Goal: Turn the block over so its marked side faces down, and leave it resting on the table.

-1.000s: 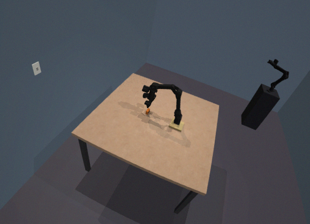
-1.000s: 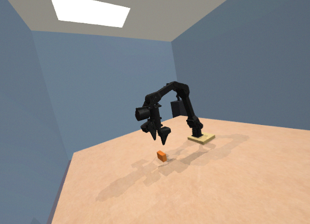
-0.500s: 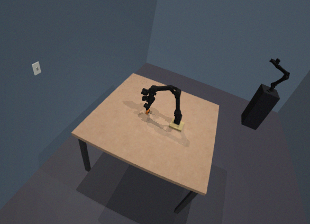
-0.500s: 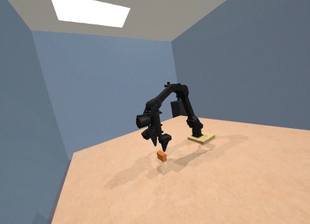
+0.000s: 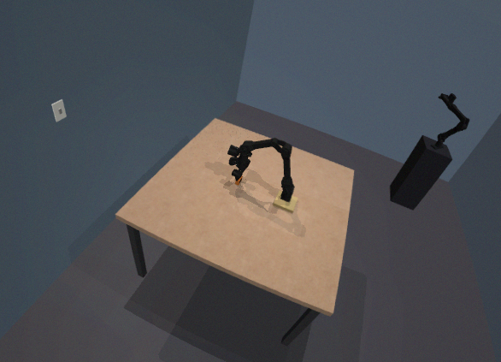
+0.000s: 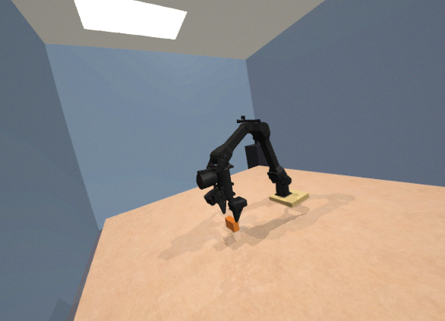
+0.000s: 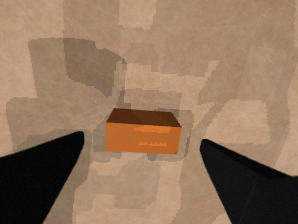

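The orange block [image 5: 238,181] [image 6: 231,225] [image 7: 142,138] sits on the table [image 5: 192,225] [image 6: 304,268], with its long side running across the wrist view. That view shows a bright orange face and a narrow, shaded dark-orange face above it. The dark marking is not visible in any view, so which way the marked side faces cannot be told from these frames. My gripper [image 5: 240,177] [image 6: 230,217] [image 7: 144,140] points down over the block and is open. In the wrist view one finger is at each end of the block, with a gap on both sides.
The arm stands on a yellow base plate [image 5: 285,203] [image 6: 291,202] on the table. Shadows of the arm and gripper fall around the block. A black pedestal [image 5: 421,174] with a second arm stands on the floor beyond the table.
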Tool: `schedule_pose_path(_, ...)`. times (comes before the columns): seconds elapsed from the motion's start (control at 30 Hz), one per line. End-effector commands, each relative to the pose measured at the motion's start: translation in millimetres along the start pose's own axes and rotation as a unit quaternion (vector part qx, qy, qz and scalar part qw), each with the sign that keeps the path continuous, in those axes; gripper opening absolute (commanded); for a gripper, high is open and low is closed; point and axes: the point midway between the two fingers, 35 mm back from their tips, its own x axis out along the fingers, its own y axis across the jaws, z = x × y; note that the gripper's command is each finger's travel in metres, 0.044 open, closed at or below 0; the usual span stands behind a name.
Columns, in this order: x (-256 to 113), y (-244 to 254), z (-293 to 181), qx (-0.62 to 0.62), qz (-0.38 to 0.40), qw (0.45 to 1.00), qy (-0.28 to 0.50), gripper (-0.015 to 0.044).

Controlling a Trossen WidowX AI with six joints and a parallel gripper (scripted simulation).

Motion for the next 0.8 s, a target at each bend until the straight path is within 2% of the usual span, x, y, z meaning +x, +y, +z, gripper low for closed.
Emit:
schedule_pose_path(0.0, 11, 1, -2, 0.001, 0.001, 1.000, 0.008, 0.0440)
schedule_pose_path(0.37, 25, 1, -3, 0.001, 0.001, 1.000, 0.008, 0.0440)
schedule_pose_path(0.57, 25, 1, -3, 0.001, 0.001, 1.000, 0.008, 0.0282)
schedule_pose_path(0.77, 25, 1, -3, 0.001, 0.001, 1.000, 0.008, 0.0242)
